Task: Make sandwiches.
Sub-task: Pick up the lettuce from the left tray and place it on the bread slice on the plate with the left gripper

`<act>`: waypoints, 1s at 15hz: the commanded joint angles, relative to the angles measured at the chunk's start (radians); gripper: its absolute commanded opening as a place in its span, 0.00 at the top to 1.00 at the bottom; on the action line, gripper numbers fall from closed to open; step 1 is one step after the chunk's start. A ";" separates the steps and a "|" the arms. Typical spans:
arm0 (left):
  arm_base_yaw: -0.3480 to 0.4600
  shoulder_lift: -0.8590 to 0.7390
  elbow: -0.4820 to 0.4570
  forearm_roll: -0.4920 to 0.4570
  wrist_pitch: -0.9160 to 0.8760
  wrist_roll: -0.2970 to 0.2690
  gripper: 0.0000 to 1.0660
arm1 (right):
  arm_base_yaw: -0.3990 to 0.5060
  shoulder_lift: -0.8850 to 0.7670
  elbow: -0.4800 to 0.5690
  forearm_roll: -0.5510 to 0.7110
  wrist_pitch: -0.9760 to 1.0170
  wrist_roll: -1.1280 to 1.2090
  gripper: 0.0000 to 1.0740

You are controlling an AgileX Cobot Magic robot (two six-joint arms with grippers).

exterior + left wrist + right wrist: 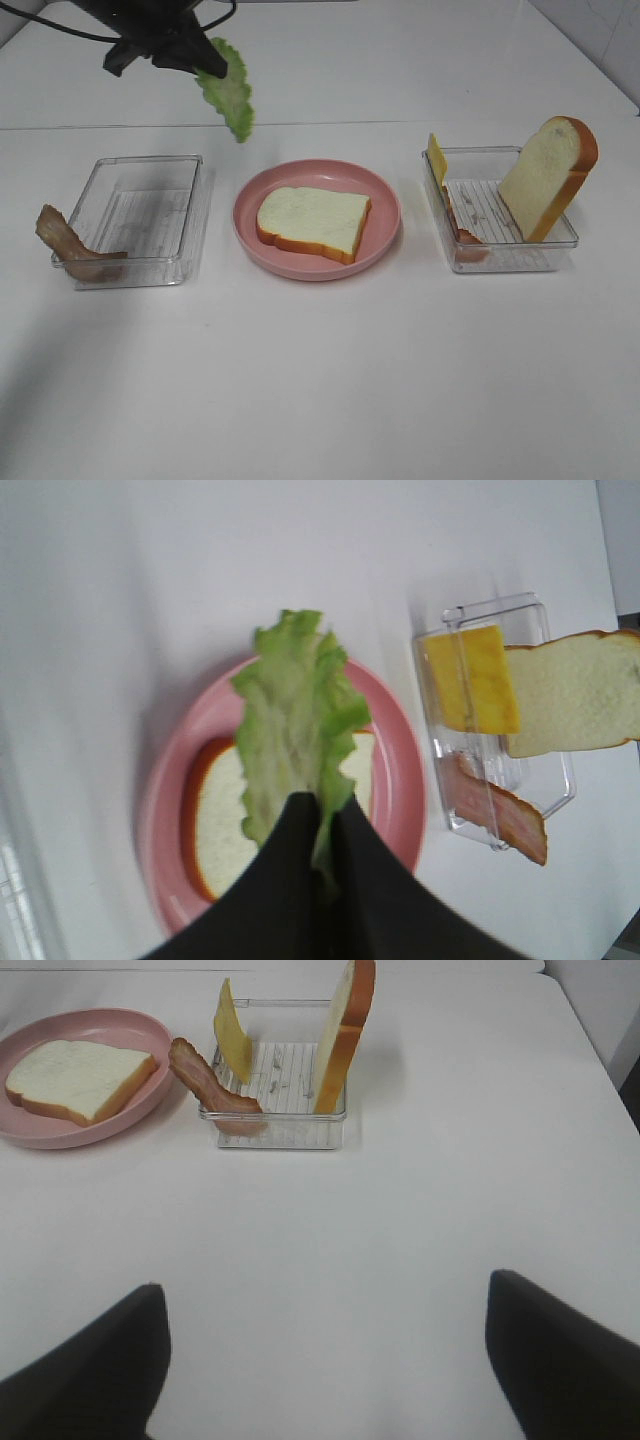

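My left gripper [212, 62] is shut on a frilly green lettuce leaf [230, 97], which hangs high above the table behind the pink plate [385, 200]. In the left wrist view the lettuce leaf [295, 720] dangles from the gripper [325, 825] over a bread slice [225, 825]. That bread slice [313, 221] lies flat on the plate. A second bread slice [550, 175], a yellow cheese square [437, 158] and a bacon strip [462, 235] lean in the right tray [500, 262]. Another bacon strip [70, 245] hangs over the left tray's corner. My right gripper [325, 1360] is open above bare table.
The left clear tray [140, 215] holds only the bacon strip at its near left corner. The white table runs wide in front of the plate and trays. A table seam crosses behind them.
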 commanded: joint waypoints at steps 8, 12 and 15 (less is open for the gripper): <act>-0.256 0.042 -0.001 -0.019 -0.171 0.004 1.00 | -0.005 -0.014 0.001 -0.001 -0.012 -0.008 0.25; -0.261 0.129 0.000 -0.026 -0.092 -0.043 1.00 | -0.005 -0.014 0.001 -0.001 -0.012 -0.008 0.25; -0.261 0.169 0.000 -0.003 -0.049 -0.049 1.00 | -0.005 -0.014 0.001 -0.001 -0.012 -0.008 0.25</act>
